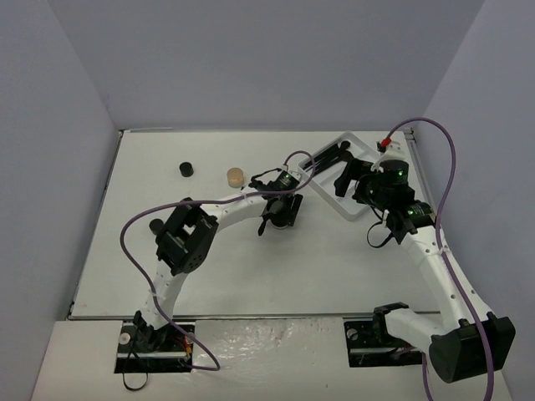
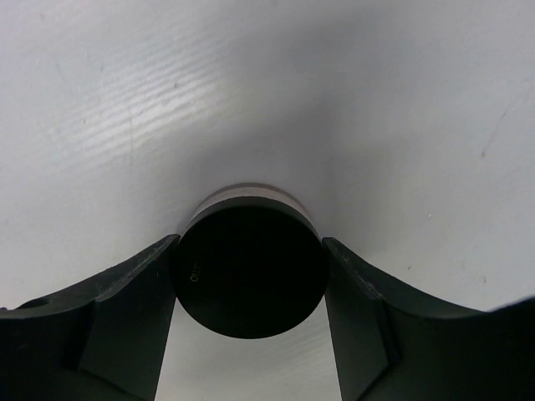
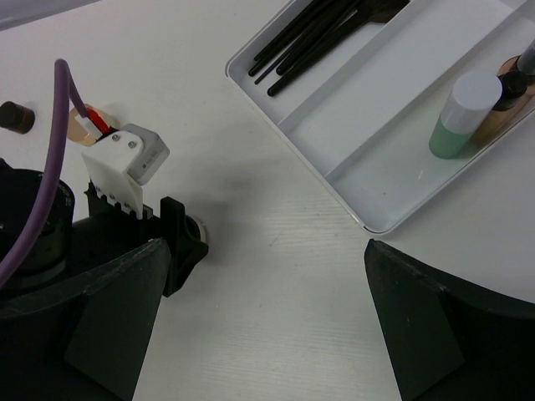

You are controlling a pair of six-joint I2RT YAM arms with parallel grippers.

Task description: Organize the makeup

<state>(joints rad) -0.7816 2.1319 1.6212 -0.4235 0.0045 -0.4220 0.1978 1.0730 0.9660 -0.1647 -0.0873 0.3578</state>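
Left wrist view: left gripper [image 2: 251,251] pinches small black round plastic pot [image 2: 251,280] across its sides, likely light, stiff, slick-walled, so grip mid-height; right gripper [image 3: 266,251] spread.

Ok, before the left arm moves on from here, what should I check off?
1. Grip: the left gripper is closed on the black-lidded pot, a finger against each side: ok.
2. Pot upright, lid up: ok.
3. Pot lifted off the table: cannot tell.
4. Other arm: the right gripper is open and empty, near the tray: ok.
5. Middle compartment bare, with brushes on one side and the green bottle on the other: ok.
6. All makeup put away: not ok, the tan jar and two loose black pots lie out on the table.
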